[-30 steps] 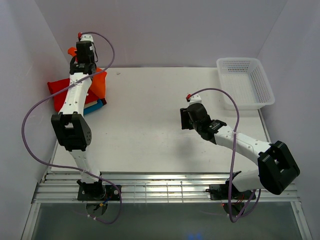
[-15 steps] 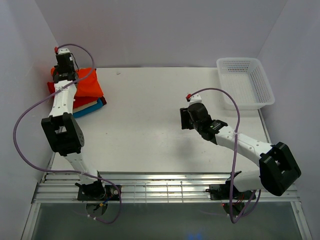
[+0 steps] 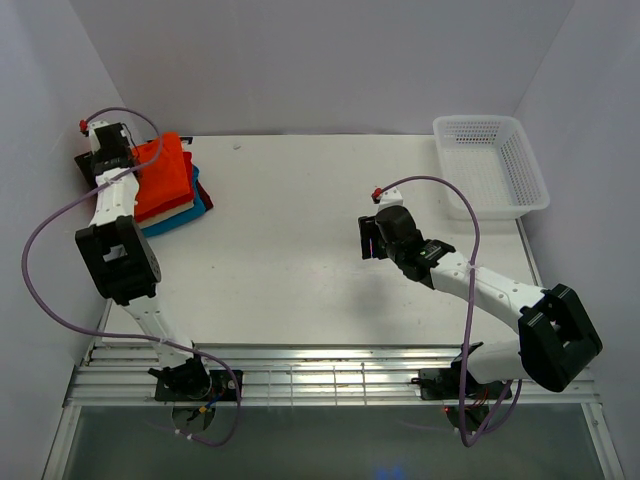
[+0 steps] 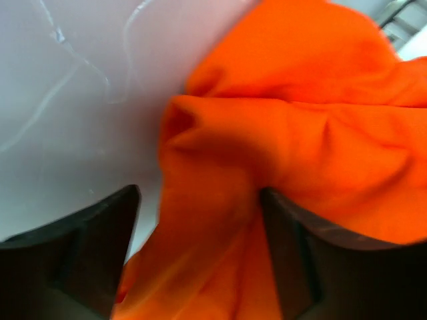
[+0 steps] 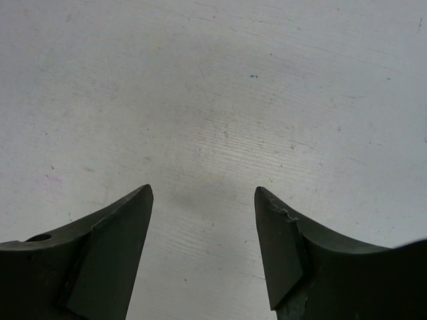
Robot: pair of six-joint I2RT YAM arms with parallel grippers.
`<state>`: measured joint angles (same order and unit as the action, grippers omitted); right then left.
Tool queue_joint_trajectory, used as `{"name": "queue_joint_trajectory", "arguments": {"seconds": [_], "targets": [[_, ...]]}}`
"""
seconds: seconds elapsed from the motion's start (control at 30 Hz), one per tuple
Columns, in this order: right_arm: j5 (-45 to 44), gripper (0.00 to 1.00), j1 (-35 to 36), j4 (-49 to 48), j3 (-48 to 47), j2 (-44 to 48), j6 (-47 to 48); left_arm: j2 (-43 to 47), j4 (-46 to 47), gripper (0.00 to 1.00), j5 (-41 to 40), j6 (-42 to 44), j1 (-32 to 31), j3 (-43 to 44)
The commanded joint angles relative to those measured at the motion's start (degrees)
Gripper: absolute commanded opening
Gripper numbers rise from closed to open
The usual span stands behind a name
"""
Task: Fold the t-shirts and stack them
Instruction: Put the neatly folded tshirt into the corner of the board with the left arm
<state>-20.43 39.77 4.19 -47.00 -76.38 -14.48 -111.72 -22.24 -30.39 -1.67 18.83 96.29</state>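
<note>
While in one stack, five t-shirts (image 3: 165,180); far right, one basket (image 3: 478,121)

You had one fixed camera high above the table (image 3: 300,230), behind its near edge, looking steeply down on the whole top. Your left wrist camera hung very close to the orange t-shirt (image 4: 300,133) at the table's far left corner. Your right wrist camera faced bare surface just right of the table's middle, also close. Both patches showed in the overhead view.
</note>
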Motion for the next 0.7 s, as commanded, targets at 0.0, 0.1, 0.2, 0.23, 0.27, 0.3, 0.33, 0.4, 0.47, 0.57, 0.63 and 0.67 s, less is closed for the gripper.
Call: {"name": "queue_joint_trajectory", "arguments": {"seconds": [0.0,0.1,0.2,0.23,0.27,0.3,0.33,0.4,0.47,0.57,0.63,0.67], "targets": [[-0.76,0.69,0.05,-1.02,-0.98,0.01,0.59,0.89,-1.22,0.89,-2.83,-5.53,0.77,3.55],[-0.93,0.69,0.05,0.12,-2.04,-0.44,0.59,3.96,-1.84,0.91,-2.83,-7.03,-0.10,4.17],[-0.32,0.69,-0.04,0.03,-2.65,-0.26,0.33,9.05,-1.93,0.91,-5.01,-6.51,-3.96,6.27],[-0.23,0.68,0.04,-0.14,-2.92,-0.17,0.24,10.54,-1.84,0.91,-5.98,-5.98,-7.11,7.84],[0.29,0.68,0.05,-0.23,-3.09,0.00,0.24,13.52,-1.93,0.91,-6.69,-4.84,-8.97,8.64],[0.56,0.66,0.05,-0.06,-3.96,0.26,0.24,15.11,-1.76,0.91,-7.83,-4.48,-12.47,9.17],[0.65,0.65,0.05,0.29,-4.41,0.53,0.24,16.87,-1.75,0.91,-8.10,-4.65,-13.98,9.53],[0.56,0.63,0.05,0.82,-5.11,1.66,0.24,23.00,-1.84,0.91,-6.53,-7.36,-16.27,7.96],[0.13,0.63,0.13,1.09,-5.82,2.72,0.07,27.24,-2.45,0.91,-1.27,-10.09,-17.60,2.63],[-0.93,0.63,0.22,2.49,-6.69,5.01,-0.11,34.45,-3.08,0.91,3.49,-14.84,-17.86,-7.82],[-1.37,0.62,0.22,2.93,-6.78,7.38,0.50,39.54,-1.07,0.90,5.16,-17.13,-20.50,-13.90],[-2.42,0.63,0.22,3.72,-7.74,8.17,0.77,41.39,1.21,0.90,5.78,-17.05,-20.93,-17.33]]}}
